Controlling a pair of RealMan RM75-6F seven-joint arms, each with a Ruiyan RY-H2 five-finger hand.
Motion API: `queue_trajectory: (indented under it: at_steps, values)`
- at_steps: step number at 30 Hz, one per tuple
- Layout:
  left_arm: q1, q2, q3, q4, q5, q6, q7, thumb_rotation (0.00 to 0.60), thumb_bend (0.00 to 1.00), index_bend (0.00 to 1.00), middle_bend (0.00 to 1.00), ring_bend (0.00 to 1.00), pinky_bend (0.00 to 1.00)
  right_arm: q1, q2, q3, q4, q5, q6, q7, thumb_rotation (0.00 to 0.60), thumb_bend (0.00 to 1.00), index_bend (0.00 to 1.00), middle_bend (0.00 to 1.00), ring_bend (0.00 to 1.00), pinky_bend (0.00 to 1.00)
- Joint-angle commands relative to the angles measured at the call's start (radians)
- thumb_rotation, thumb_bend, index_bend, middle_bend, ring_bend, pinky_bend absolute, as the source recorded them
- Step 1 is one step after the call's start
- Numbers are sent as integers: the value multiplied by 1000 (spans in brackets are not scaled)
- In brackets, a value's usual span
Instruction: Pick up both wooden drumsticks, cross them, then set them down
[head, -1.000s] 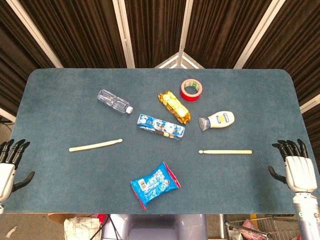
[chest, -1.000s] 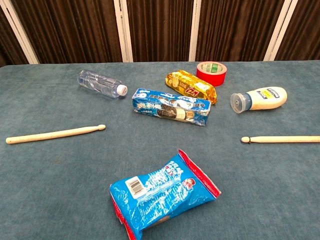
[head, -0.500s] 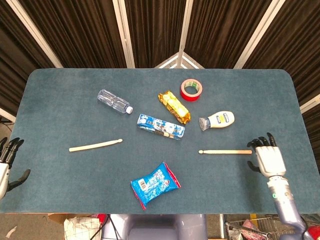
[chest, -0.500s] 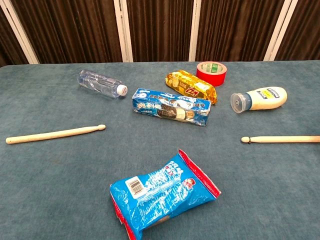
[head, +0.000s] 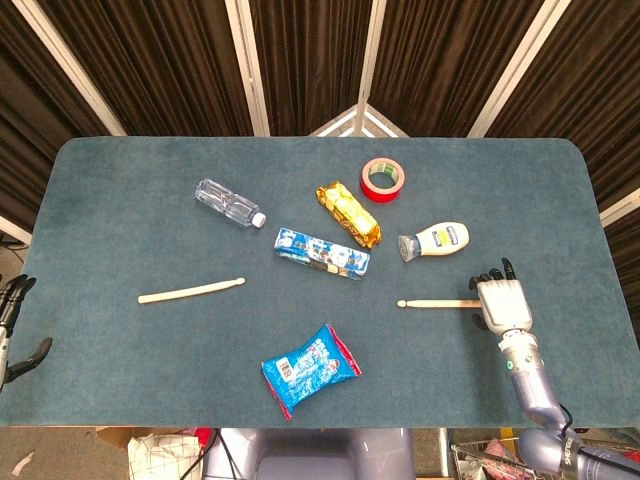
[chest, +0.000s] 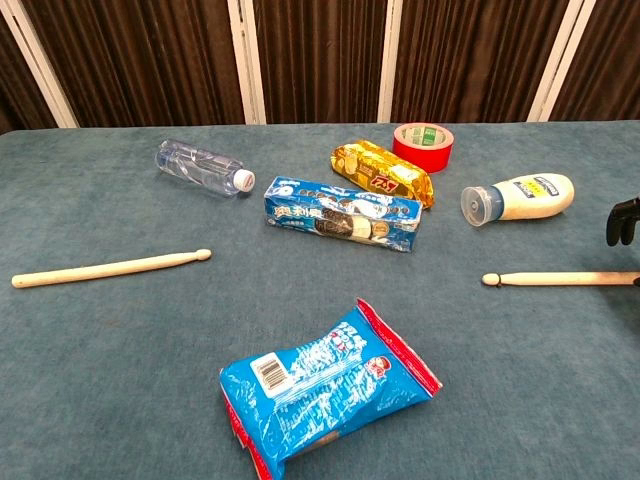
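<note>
Two wooden drumsticks lie on the blue table. The left drumstick (head: 191, 291) (chest: 110, 268) rests left of centre, its tip pointing right. The right drumstick (head: 437, 303) (chest: 555, 279) lies at the right, tip pointing left. My right hand (head: 503, 302) hovers over the butt end of the right drumstick with fingers apart, and I cannot tell if it touches the stick; only dark fingertips (chest: 626, 217) show at the chest view's right edge. My left hand (head: 12, 325) is over the table's left edge, open and holding nothing.
A clear water bottle (head: 229, 203), a blue cookie box (head: 321, 253), a gold snack pack (head: 349, 214), a red tape roll (head: 383, 179) and a white sauce bottle (head: 435, 241) lie across the middle. A blue snack bag (head: 310, 369) sits near the front edge.
My right hand has moved left from the table's right edge onto the table, over the butt of the right drumstick. My left hand has drifted further left, still over the table's left edge.
</note>
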Motion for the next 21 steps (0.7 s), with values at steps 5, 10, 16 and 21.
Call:
queue_trajectory:
  at_steps: [5, 10, 16, 21]
  values:
    - [-3, -4, 0, 0, -3, -8, 11, 600, 370, 115, 104, 0, 0, 18, -29, -8, 51, 36, -23, -16, 600, 302, 442, 421, 256, 0]
    - [-4, -10, -2, -1, -6, -9, 24, 600, 369, 115, 104, 0, 0, 20, -48, -24, 84, 33, -24, -10, 600, 310, 485, 452, 277, 0]
    - [-5, -14, -1, -2, -7, -11, 34, 600, 369, 115, 103, 0, 0, 26, -69, -33, 111, 21, -18, 1, 600, 342, 515, 472, 295, 0]
    - [-4, -17, -3, -2, -10, -9, 38, 600, 369, 115, 103, 0, 0, 36, -90, -35, 133, 22, -23, 2, 600, 358, 517, 474, 302, 0]
